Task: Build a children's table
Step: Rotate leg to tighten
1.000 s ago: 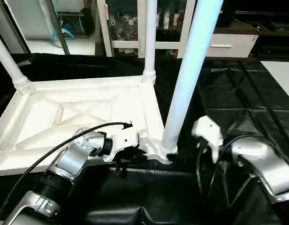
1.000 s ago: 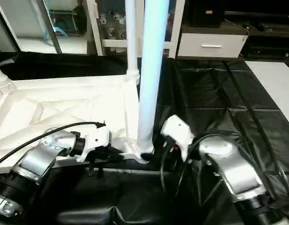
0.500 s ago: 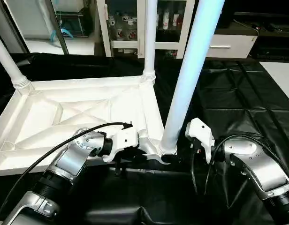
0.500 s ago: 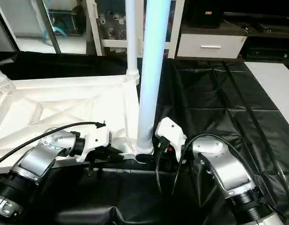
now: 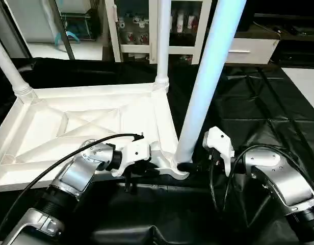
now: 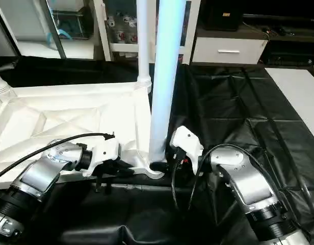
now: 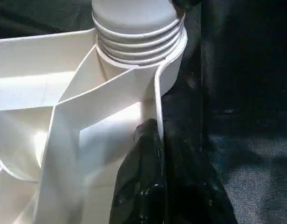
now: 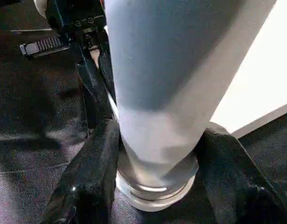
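Observation:
The white tabletop [image 5: 85, 117] lies underside up on the black-covered work table. Three white legs stand in its corner sockets: one at the far left [image 5: 9, 66], one at the far right [image 5: 163, 41], and a near-right leg [image 5: 203, 87] rising out of the picture. My left gripper [image 7: 157, 140] is shut on the tabletop's rim wall just beside the near-right socket [image 7: 139, 42]. My right gripper [image 8: 157, 144] is at the base of the near-right leg [image 8: 171, 93], with one black finger [image 8: 94, 163] pressed on each side of it.
The black cover [image 5: 259, 107] spreads in folds to the right of the tabletop. A glass-fronted cabinet [image 5: 136, 25] and a white drawer unit [image 5: 249, 48] stand behind the work table. A black cable [image 5: 60, 163] loops over my left forearm.
My right gripper has moved left to the near-right leg's base and its fingers have closed in on it. The left gripper has stayed on the rim.

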You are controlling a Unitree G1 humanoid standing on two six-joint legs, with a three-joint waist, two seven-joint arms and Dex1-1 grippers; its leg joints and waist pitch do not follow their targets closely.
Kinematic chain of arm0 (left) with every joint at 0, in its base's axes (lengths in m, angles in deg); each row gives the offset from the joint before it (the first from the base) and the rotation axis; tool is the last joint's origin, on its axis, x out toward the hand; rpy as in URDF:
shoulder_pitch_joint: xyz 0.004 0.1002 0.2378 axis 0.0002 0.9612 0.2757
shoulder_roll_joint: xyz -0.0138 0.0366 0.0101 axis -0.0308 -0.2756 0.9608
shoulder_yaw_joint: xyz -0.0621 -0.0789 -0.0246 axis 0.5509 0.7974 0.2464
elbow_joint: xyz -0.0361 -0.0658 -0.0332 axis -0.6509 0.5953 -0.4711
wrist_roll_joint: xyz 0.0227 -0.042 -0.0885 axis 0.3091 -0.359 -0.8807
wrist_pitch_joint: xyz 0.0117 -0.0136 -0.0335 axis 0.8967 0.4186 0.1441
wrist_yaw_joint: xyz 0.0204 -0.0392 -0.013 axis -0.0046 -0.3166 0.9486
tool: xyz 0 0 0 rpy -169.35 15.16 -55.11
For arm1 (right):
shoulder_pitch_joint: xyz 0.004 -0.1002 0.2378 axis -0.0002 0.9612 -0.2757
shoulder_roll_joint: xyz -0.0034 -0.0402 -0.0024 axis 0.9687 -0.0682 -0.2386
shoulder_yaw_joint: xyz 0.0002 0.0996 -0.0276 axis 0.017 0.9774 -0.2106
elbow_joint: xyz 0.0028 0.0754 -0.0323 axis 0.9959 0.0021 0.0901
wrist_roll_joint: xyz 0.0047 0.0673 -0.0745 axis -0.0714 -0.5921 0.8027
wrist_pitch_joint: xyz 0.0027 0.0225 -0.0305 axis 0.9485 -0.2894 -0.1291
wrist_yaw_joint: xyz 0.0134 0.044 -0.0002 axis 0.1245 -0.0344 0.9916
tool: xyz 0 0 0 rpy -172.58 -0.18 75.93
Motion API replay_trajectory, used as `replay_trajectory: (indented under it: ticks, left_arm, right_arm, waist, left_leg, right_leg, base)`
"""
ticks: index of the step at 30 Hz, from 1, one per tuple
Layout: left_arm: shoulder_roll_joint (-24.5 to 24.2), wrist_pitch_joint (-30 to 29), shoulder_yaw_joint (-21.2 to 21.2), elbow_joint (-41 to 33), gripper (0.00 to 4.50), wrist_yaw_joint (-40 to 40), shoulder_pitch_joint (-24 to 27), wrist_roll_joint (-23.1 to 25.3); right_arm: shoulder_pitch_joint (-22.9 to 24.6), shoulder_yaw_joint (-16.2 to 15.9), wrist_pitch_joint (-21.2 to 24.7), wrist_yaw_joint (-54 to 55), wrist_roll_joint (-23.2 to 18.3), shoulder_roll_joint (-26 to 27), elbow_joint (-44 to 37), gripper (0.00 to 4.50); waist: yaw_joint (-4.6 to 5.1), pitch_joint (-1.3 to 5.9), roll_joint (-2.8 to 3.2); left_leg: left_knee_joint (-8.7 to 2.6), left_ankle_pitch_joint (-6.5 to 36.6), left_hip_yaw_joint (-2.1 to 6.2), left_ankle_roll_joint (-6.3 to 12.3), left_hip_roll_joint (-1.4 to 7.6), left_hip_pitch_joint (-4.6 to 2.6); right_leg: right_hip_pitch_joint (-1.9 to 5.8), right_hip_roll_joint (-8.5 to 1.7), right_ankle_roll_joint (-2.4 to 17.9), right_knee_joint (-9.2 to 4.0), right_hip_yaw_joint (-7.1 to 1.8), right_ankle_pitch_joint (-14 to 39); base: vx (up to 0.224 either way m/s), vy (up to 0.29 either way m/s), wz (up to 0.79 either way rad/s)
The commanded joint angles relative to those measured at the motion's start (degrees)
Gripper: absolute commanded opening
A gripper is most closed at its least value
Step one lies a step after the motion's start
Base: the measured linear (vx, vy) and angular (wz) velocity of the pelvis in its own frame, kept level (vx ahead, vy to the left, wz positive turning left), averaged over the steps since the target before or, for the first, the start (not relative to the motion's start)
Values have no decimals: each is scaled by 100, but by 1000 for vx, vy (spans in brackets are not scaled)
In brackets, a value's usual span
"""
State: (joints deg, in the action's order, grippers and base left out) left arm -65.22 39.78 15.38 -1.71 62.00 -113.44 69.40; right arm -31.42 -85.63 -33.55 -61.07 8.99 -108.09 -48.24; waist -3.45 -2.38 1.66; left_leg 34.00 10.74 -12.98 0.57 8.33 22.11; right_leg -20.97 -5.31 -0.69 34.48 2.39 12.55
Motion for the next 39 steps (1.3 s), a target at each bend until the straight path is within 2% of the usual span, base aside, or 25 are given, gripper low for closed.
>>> replay_trajectory:
  ticks: [1, 5, 6, 8, 12, 17, 26, 28, 39]
  left_arm:
    - [-47, -65, -232, 30, 0, 74, 132, 76]
    - [-56, -74, -229, 24, 0, 69, 132, 77]
    - [-56, -73, -229, 28, 0, 64, 129, 79]
    - [-55, -72, -230, 31, 0, 61, 127, 79]
    - [-52, -60, -229, 37, 0, 48, 121, 81]
    - [-63, -54, -235, 39, 0, 47, 118, 90]
    - [-88, -33, -222, 70, 0, 42, 94, 100]
    - [-89, -31, -221, 71, 0, 37, 94, 103]
    - [-133, -64, -252, 53, 0, 115, 128, 81]
  right_arm:
    - [40, -153, -25, -197, 47, -68, 95, 213]
    - [-13, -133, -142, -69, 162, -32, 172, 205]
    - [-26, -115, -89, -81, 115, -11, 192, 237]
    - [-32, -105, -46, -101, 76, 0, 203, 270]
    - [-1, -134, 60, -185, 10, -24, 157, 302]
    - [25, -227, -82, -53, 226, -44, 231, 346]
    - [11, -295, -178, 29, 400, -2, 376, 346]
    - [16, -280, -175, 42, 391, 27, 384, 346]
    - [12, -169, -158, -61, 215, 92, 360, 346]
  waist:
    - [8, 323, -75]
    - [4, 329, -73]
    - [8, 326, -65]
    - [14, 322, -70]
    - [13, 324, -68]
    - [13, 324, -67]
    - [18, 320, -69]
    - [20, 317, -83]
    - [20, 315, -80]
  left_leg:
    - [-423, 1060, 305, 182, 559, -196]
    - [-416, 1042, 303, 190, 557, -197]
    - [-419, 1044, 306, 194, 556, -196]
    - [-420, 1079, 306, 193, 554, -192]
    - [-424, 1143, 309, 143, 560, -203]
    - [-423, 1146, 306, 128, 555, -200]
    - [-423, 1206, 309, 109, 556, -200]
    - [-422, 1219, 309, 108, 554, -194]
    - [-420, 1211, 308, 134, 554, -191]
  right_leg:
    - [90, -431, 1506, -307, -243, 328]
    - [93, -434, 1519, -304, -242, 295]
    - [92, -430, 1521, -304, -240, 296]
    - [93, -430, 1531, -310, -241, 333]
    - [89, -426, 1518, -309, -243, 392]
    - [87, -429, 1518, -310, -244, 372]
    - [84, -427, 1518, -315, -247, 448]
    - [87, -428, 1513, -313, -251, 461]
    - [82, -429, 1513, -319, -253, 506]
  base:
    - [0, 0, 0]
    - [0, 0, 0]
    - [0, 0, 0]
    - [0, 0, 0]
    - [0, 0, 0]
    - [0, 0, 0]
    - [0, 0, 0]
    - [0, 0, 0]
    - [0, 0, 0]
